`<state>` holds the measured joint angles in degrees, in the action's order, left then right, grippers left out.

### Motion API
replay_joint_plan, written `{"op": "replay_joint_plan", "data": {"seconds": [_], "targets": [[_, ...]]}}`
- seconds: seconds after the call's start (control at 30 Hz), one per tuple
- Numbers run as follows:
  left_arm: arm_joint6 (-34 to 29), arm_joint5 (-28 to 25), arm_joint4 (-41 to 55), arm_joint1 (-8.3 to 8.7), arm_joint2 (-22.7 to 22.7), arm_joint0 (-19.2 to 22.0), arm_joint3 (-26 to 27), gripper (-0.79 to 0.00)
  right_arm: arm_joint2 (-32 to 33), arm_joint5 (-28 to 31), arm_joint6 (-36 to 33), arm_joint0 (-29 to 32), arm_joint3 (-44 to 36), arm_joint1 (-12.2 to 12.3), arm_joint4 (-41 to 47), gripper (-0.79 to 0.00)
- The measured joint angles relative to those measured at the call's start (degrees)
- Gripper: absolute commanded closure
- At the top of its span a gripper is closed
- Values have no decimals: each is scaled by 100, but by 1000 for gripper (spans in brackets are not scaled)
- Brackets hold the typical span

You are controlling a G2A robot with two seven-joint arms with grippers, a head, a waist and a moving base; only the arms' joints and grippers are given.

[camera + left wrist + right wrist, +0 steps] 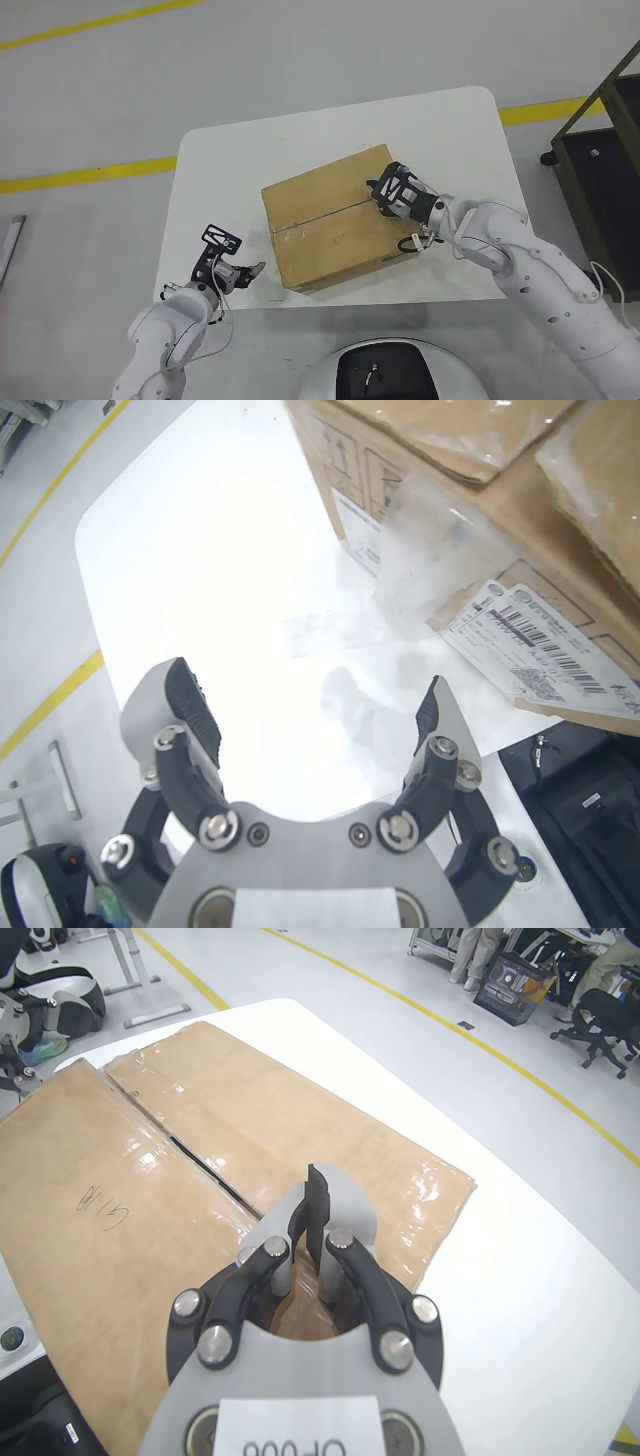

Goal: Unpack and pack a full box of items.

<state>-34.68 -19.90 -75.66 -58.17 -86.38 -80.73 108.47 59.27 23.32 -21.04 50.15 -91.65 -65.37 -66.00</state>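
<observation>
A closed brown cardboard box (pixel 335 215) sits in the middle of the white table (pixel 225 165), its two top flaps meeting at a taped seam (pixel 200 1158). My right gripper (pixel 387 187) hovers over the box's right end, close to the seam; its fingers (pixel 316 1198) are shut with nothing between them. My left gripper (pixel 240 256) is open at the table's front left corner, a short way off the box's left side. In the left wrist view the open gripper (pixel 306 680) faces the box (pixel 450 500) and its white shipping label (pixel 545 645).
A dark green cart (pixel 600 170) stands beyond the table's right side. Bare table (pixel 500 1253) lies around the box, widest at the back and left. Yellow floor lines (pixel 90 175) run behind the table.
</observation>
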Motion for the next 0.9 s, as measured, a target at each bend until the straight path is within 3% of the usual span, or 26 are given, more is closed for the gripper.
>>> {"op": "replay_joint_plan", "data": {"seconds": [0.27,0.33,0.4,0.43,0.47,0.5,0.53,0.9], "targets": [[765,17,173,-82,483,292,-321,-785,63,31,-30,27,-21,-10,-40,0],[855,43,98,-96,546,395,-424,-616,74,36,-42,37,-26,-14,-45,0],[923,102,185,-114,586,473,-513,-376,84,42,-54,43,-31,-18,-41,0],[938,114,197,-118,595,498,-533,-314,88,44,-58,45,-34,-20,-41,0],[956,123,195,-121,599,514,-540,-203,90,45,-60,47,-37,-22,-43,0],[991,152,205,-125,592,516,-546,-154,90,48,-60,48,-44,-26,-51,0],[1016,190,216,-127,574,508,-549,0,88,51,-60,49,-46,-29,-56,0],[1302,574,20,-132,305,383,-410,0,95,86,-51,27,13,-64,-57,0]]}}
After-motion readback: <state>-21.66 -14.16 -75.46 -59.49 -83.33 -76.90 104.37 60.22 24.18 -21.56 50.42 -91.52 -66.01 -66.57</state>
